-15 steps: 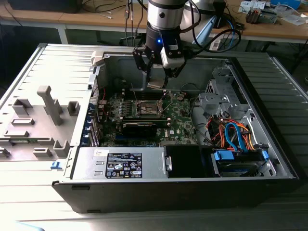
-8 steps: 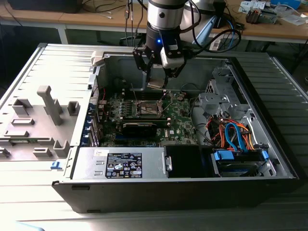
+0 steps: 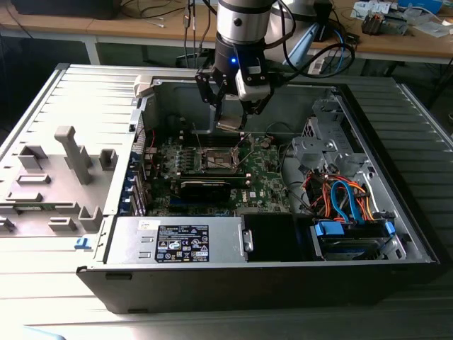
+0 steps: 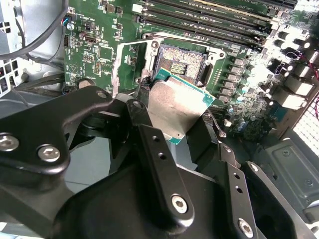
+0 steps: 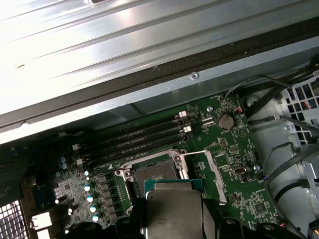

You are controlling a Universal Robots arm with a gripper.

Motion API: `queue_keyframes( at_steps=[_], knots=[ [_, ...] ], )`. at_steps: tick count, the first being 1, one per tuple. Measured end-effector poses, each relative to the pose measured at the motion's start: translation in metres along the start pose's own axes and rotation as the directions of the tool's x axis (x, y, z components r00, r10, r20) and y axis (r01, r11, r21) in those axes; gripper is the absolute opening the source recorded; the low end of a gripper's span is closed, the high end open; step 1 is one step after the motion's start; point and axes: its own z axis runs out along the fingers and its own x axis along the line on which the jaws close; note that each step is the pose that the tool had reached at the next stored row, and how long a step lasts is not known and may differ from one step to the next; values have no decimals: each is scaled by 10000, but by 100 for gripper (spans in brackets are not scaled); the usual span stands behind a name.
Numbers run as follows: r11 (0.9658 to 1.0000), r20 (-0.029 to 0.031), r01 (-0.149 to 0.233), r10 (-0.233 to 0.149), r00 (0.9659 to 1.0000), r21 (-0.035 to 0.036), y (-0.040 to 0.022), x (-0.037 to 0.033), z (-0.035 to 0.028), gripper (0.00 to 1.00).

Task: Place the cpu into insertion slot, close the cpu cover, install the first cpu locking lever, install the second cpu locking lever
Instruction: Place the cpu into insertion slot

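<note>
The gripper [image 3: 230,119] hangs inside the open computer case [image 3: 283,103], its fingers [image 4: 154,149] clenched on two opposite edges of the cpu [image 4: 175,107]. The chip is tilted, its silvery top facing the second wrist view, and hovers just above the insertion slot [image 4: 180,60], apart from it. The slot lies bare on the green motherboard [image 4: 94,45]. The cpu cover [image 4: 127,64] seems swung open beside the slot, though the angle makes that uncertain. Memory slots [image 5: 139,137] run alongside the slot.
</note>
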Motion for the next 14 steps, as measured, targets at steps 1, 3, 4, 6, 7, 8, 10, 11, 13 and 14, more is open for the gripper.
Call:
queue_keyframes(
  at_steps=[1,3,4,6,7,8,10,11,13,14],
  knots=[
    [10000,0,-9,9,10000,0,0,0,0,55],
    [10000,2,-34,34,10000,0,0,0,0,55],
    [10000,2,-41,41,10000,-1,0,0,0,55],
    [10000,3,-58,58,10000,-1,0,0,0,55],
    [10000,3,-69,69,10000,-1,0,0,0,55],
    [10000,4,-79,79,10000,-1,0,0,1,55],
    [10000,4,-96,96,10000,-2,0,0,1,55],
    [9999,4,-104,104,9999,-2,0,0,1,55],
    [9999,5,-123,123,9999,-2,0,0,1,55],
    [9999,5,-131,131,9999,-2,0,0,1,55]
  ],
)
